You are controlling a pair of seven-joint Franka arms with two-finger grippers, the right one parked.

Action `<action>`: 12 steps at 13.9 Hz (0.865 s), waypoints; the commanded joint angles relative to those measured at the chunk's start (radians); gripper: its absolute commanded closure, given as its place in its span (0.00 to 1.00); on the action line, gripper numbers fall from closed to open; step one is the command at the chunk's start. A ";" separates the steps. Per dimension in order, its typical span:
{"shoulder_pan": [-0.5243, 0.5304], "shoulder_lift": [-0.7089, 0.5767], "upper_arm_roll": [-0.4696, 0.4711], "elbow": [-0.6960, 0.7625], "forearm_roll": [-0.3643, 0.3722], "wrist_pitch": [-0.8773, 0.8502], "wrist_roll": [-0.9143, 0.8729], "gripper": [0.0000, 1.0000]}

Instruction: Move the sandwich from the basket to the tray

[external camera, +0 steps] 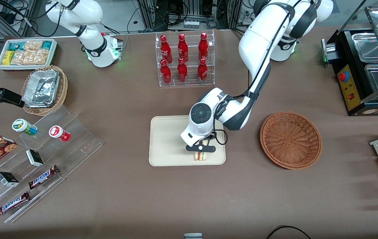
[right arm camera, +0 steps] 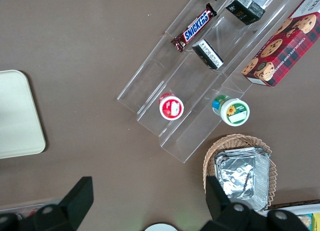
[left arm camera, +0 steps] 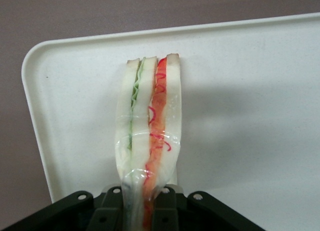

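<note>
You have the sandwich (left arm camera: 149,136) over the tray (external camera: 165,139) now, with the left gripper (external camera: 200,148) low above the tray's edge nearest the front camera, its fingers clamped on the wrapped wedge; the wrist view shows the clear film bunched between the dark finger bases. The wedge stands on edge with its lower end at or just above the tray floor, though you cannot tell from here whether it is truly touching. To finish well, ease down until the sandwich bears on the tray, then part the fingers only a little and lift straight up, because the film looks slick and creased and could cling to a pad and drag the wedge with it. It sits close to the rim on the front-camera side, so avoid any sideways nudge that would tip it over the low lip. The bread is pale and soft-looking, pressed in at the grip, with a red layer and a green one between white slices. The tray is smooth cream plastic with rounded corners. The basket (external camera: 290,139), round reddish-brown wicker, sits empty beside the tray toward the working arm's end.
</note>
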 commanded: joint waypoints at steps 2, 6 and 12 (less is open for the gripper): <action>-0.021 0.017 0.018 0.033 0.011 -0.004 0.004 0.00; -0.018 0.010 0.018 0.035 0.025 -0.004 0.005 0.00; -0.002 -0.046 0.021 0.043 0.013 -0.032 -0.001 0.00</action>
